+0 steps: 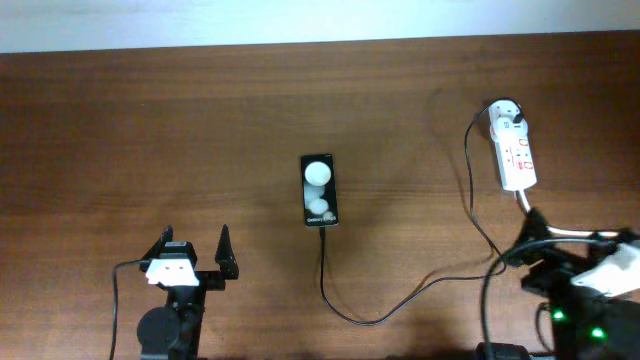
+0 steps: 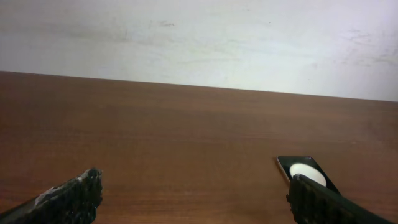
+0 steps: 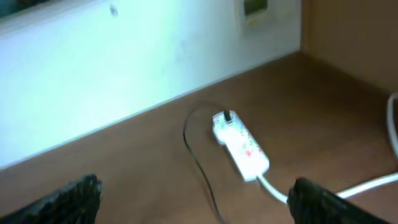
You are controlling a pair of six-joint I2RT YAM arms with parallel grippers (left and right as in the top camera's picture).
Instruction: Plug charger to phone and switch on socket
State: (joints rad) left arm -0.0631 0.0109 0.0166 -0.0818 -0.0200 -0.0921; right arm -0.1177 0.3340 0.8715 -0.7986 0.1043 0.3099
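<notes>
Left gripper (image 1: 196,238): near-left of table (image 1: 110,130), fingers spread wide, holding nothing.
Phone (image 1: 319,190): table centre, lying flat, 2 white round spots showing.
Charger (image 1: 370,321): thin black cable meets the phone's near end, loops right, then rises to a black plug seated in the socket (image 1: 517,155) at far right. Switch position: cannot tell.
Right gripper (image 3: 196,183): near-right, fingers wide apart, empty, apart from the socket.

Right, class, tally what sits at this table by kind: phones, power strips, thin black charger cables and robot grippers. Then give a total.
phone: 1
power strip: 1
charger cable: 1
grippers: 2 (left gripper, right gripper)
Total: 5
</notes>
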